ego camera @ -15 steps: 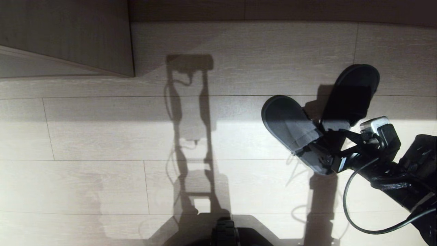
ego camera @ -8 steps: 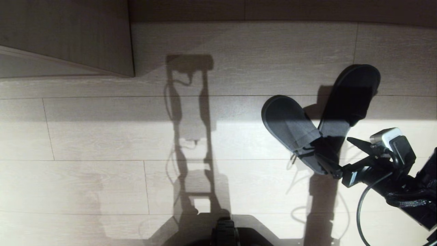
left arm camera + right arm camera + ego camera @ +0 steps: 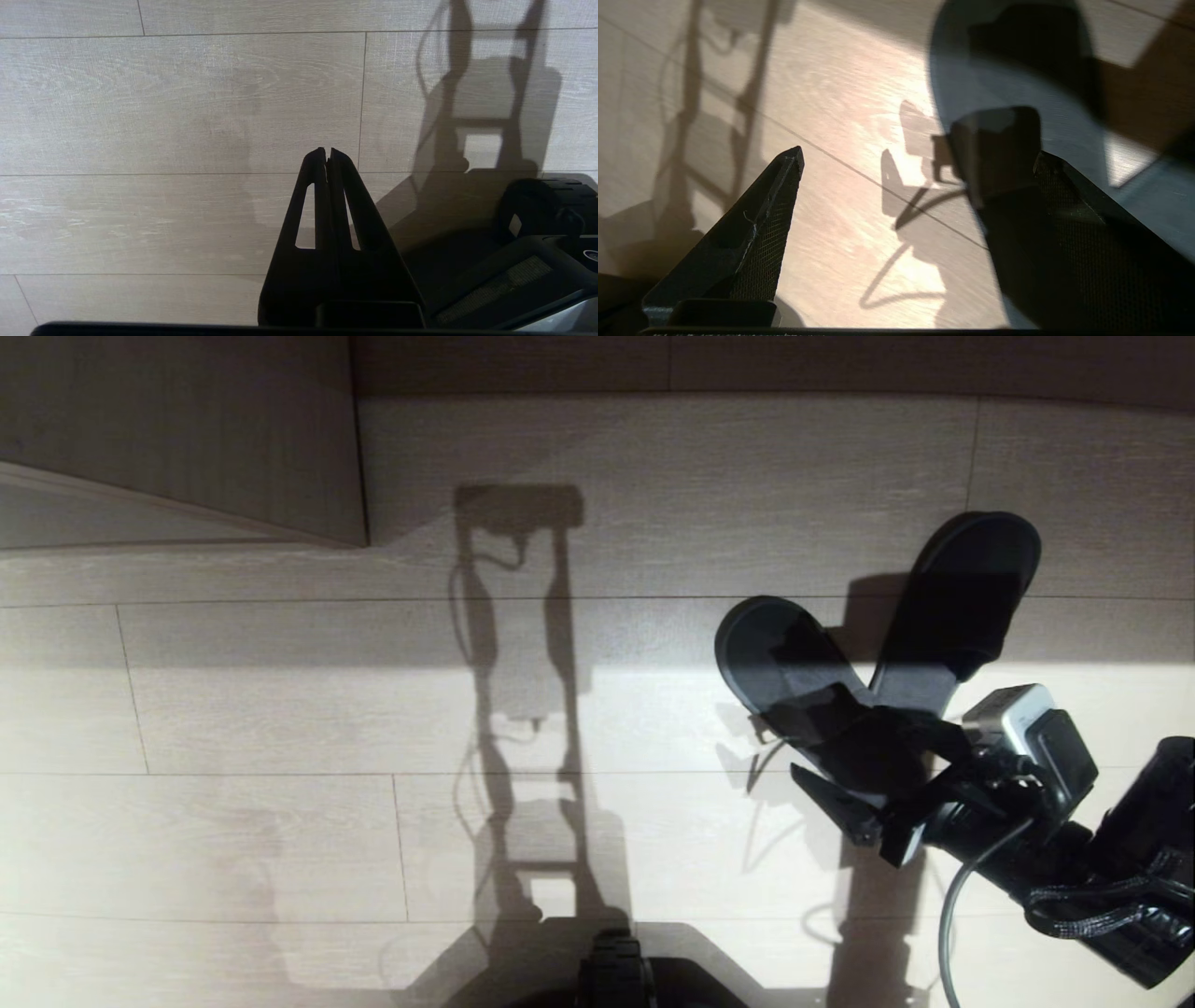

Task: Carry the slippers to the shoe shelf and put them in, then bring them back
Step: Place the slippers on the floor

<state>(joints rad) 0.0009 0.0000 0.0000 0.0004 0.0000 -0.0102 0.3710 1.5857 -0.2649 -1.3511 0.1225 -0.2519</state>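
Since earlier, right tool (image 3: 840, 775) leftward over slippers (image 3: 794, 677)

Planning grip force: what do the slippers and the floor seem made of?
Slippers: probably soft foam or rubber, matte, with a fabric-like band; no gloss. Floor: wood-look planks, laminate or vinyl perhaps; printed grain, thin seams, low sheen.
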